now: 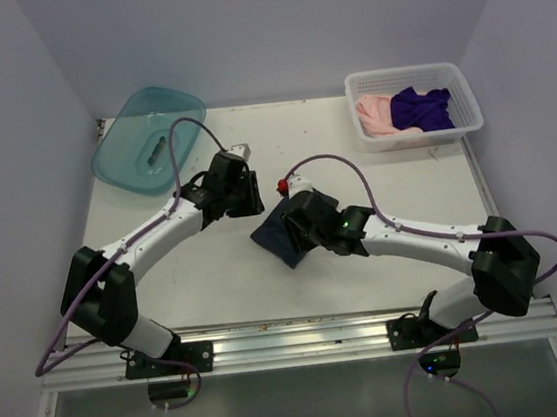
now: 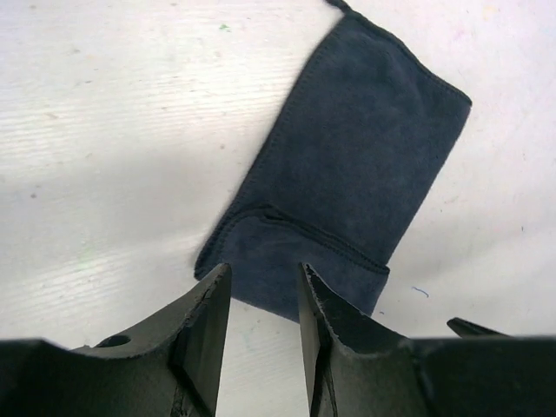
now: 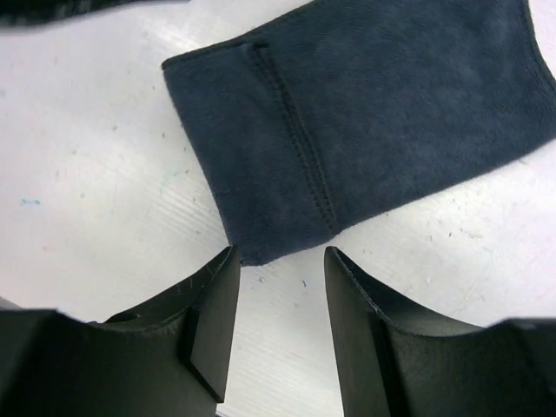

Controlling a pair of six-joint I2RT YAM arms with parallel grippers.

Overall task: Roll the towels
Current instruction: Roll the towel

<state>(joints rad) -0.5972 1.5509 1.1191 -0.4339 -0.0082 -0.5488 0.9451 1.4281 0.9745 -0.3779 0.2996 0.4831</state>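
Flat near table [image 1: 216, 276] centre, slate-blue towel [image 2: 347, 174] just off tips of left gripper [image 2: 265, 295] and right gripper [image 3: 282, 278], both spread, empty.

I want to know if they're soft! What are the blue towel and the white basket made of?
The blue towel looks like soft, fuzzy cloth, maybe microfibre: its surface is matte and velvety, with a stitched hem. The white basket looks like stiff, smooth plastic: its thin walls are a grid of little holes and hold their shape.
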